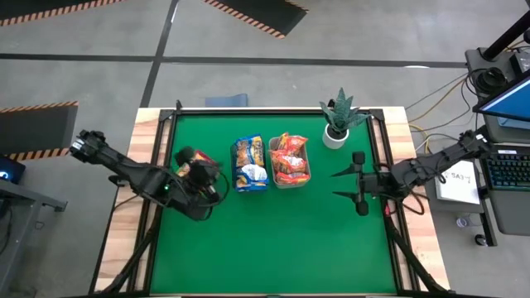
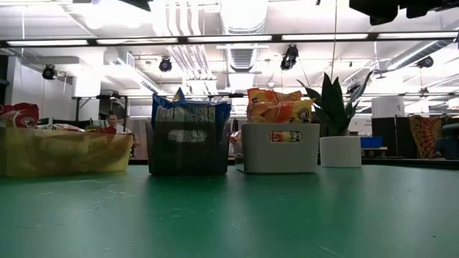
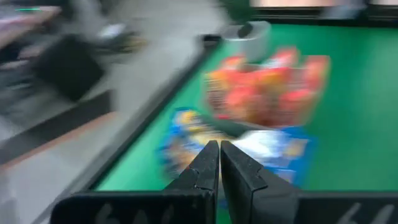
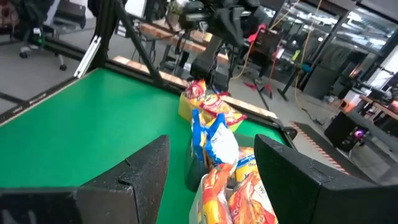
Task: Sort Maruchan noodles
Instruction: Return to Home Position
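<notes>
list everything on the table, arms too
table: one, green top, wooden edges
yellow bin: one, yellow, left end of the bin row
black bin: one, dark, middle of the row
grey bin: one, pale grey, right end of the row
red packets: count unclear, red, in the yellow bin
blue packets: count unclear, blue and yellow, in the black bin
orange packets: count unclear, orange, in the grey bin
plant: one, green in a white pot, right of the grey bin
left gripper: one, dark, shut and empty, raised over the yellow bin
right gripper: one, dark, open and empty, over bare table right of the bins
</notes>
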You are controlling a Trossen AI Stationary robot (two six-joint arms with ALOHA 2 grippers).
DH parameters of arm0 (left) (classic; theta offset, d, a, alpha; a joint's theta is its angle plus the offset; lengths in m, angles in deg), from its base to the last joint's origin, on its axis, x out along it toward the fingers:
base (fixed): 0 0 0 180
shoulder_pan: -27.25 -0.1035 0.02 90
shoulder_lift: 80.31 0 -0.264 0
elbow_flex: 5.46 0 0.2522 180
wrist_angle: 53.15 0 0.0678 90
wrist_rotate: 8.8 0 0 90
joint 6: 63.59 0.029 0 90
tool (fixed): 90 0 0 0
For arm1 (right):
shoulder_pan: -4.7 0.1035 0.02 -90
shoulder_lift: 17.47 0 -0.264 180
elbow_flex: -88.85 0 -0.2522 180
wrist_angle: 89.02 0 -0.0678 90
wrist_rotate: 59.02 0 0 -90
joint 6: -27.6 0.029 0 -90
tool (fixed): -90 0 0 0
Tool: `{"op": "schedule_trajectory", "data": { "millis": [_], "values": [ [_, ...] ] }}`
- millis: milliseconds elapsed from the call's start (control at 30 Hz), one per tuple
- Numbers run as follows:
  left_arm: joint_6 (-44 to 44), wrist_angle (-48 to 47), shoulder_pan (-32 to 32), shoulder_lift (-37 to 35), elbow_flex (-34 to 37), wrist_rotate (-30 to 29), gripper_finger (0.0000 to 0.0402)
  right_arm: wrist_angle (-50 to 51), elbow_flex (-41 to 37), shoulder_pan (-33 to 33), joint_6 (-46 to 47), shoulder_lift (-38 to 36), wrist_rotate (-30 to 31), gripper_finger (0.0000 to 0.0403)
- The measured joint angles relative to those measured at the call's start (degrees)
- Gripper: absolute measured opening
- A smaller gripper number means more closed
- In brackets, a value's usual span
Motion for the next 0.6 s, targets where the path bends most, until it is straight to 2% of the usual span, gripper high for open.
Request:
{"op": "schedule_trajectory", "data": {
  "millis": [167,267,433,600],
  "values": [
    [25.7,16.8,0.1,0.6,-0.5,15.1,0.0000,-0.9,-2.4,0.0,-0.7,-4.2,0.0,0.0224],
    [36.7,23.8,-0.3,0.6,2.7,19.3,0.0000,-2.3,-4.2,0.0,-1.7,-6.7,0.0,0.0224],
    [38.5,29.2,-3.0,-3.3,10.3,19.2,0.0000,-4.6,-7.4,0.0,-3.0,-11.8,0.0,0.0224],
    [38.2,39.0,-6.2,-12.7,21.5,20.3,0.0000,-4.5,-9.8,0.0,-3.5,-18.0,0.0,0.0224]
  ]
}}
